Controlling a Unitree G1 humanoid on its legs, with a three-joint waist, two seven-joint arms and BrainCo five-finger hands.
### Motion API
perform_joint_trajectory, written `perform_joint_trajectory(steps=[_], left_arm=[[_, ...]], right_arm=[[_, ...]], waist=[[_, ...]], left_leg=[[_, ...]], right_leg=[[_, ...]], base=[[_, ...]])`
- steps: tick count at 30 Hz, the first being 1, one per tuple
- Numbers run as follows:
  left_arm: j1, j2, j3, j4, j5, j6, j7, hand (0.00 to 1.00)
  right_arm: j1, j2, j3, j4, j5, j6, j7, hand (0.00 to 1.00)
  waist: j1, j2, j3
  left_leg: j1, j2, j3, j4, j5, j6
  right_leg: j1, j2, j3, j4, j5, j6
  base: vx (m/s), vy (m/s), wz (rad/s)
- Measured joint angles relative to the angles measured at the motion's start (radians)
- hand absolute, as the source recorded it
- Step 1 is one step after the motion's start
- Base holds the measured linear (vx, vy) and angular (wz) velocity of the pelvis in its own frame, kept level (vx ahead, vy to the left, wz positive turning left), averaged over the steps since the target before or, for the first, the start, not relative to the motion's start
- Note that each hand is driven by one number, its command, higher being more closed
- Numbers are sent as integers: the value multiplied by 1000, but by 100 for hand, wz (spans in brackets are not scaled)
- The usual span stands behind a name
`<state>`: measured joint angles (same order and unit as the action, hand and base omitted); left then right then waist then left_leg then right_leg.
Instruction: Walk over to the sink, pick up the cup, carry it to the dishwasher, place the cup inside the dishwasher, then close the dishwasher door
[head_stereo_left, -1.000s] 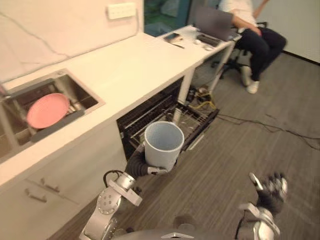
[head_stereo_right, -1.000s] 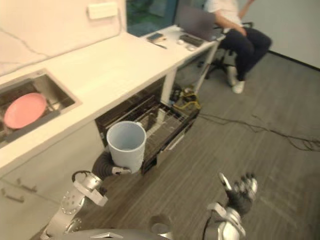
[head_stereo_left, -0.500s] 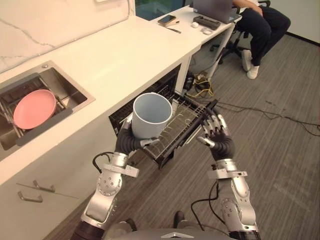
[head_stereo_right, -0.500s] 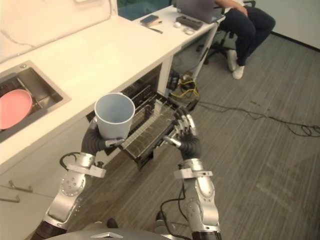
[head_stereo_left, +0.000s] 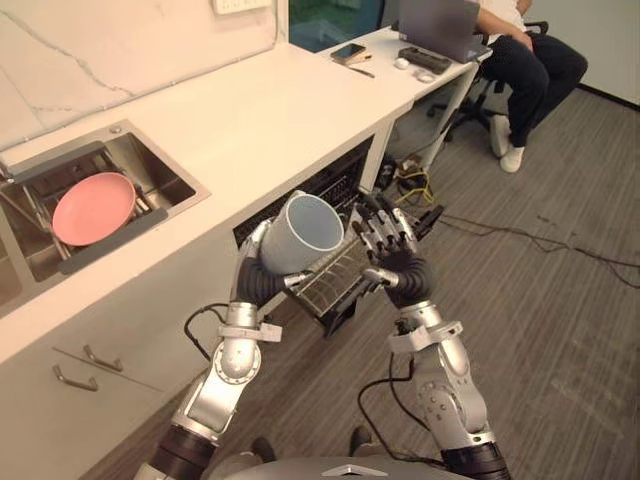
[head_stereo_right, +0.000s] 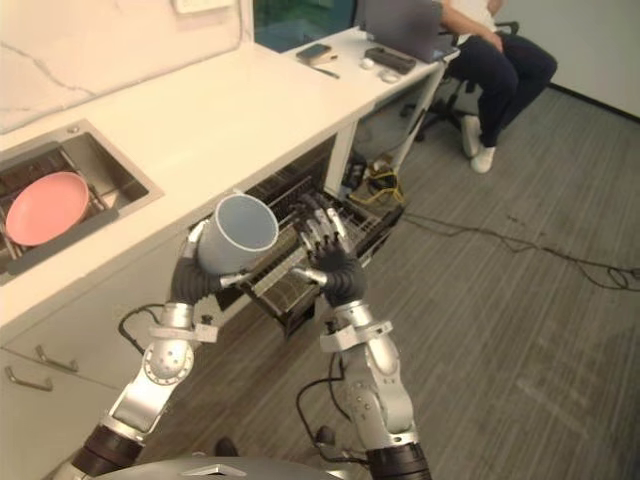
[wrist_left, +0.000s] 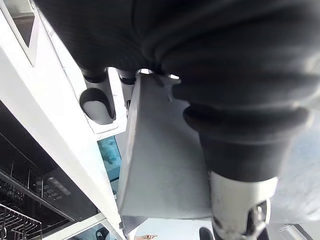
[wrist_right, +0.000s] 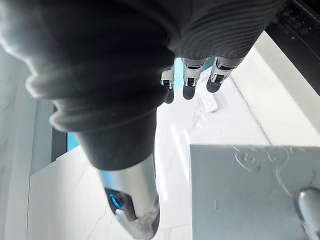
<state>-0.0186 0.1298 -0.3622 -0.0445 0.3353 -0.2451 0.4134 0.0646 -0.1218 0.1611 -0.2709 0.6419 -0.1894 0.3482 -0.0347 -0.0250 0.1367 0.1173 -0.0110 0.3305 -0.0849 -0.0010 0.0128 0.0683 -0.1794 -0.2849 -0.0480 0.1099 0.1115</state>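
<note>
My left hand (head_stereo_left: 258, 266) is shut on a pale blue-grey cup (head_stereo_left: 303, 233), which tilts with its mouth toward the right, held just above the pulled-out dishwasher rack (head_stereo_left: 352, 268). The cup's wall (wrist_left: 160, 165) shows close up past my left fingers. My right hand (head_stereo_left: 392, 250) is raised with its fingers straight, right beside the cup's mouth and over the rack; the fingers (wrist_right: 191, 80) stay spread. The dishwasher (head_stereo_right: 300, 215) stands open under the white counter (head_stereo_left: 250, 130), its rack drawn out toward me.
A sink (head_stereo_left: 95, 195) set in the counter at the left holds a pink plate (head_stereo_left: 93, 207). A person (head_stereo_left: 525, 55) sits on a chair at the far desk with a laptop (head_stereo_left: 440, 18). Cables (head_stereo_left: 540, 235) run over the grey wood floor at the right.
My left hand has tipped the cup over toward the right. My right hand rose and moved left, up beside the cup's mouth. The camera shifted.
</note>
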Motion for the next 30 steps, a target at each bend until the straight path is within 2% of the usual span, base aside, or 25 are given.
perform_joint_trajectory(steps=[9,23,30], left_arm=[[0,-40,-45,31,4,0,20,100],[-1,-50,-82,60,4,1,51,100],[0,-50,-102,59,4,9,73,100]], right_arm=[[0,13,73,1,1,24,-2,0],[1,17,113,13,-13,24,-72,0],[5,12,143,18,-23,47,-125,0]], waist=[[-9,27,-33],[-7,19,-75],[-6,14,-103]], left_leg=[[0,0,-4,-1,25,1],[-9,1,-9,-2,48,2],[-13,2,-10,-2,48,-5]], right_leg=[[-1,4,-1,0,-7,10],[-22,3,-1,24,-18,-3],[-30,3,-1,29,-21,1]], base=[[-4,0,0],[-17,-1,0],[0,0,0]])
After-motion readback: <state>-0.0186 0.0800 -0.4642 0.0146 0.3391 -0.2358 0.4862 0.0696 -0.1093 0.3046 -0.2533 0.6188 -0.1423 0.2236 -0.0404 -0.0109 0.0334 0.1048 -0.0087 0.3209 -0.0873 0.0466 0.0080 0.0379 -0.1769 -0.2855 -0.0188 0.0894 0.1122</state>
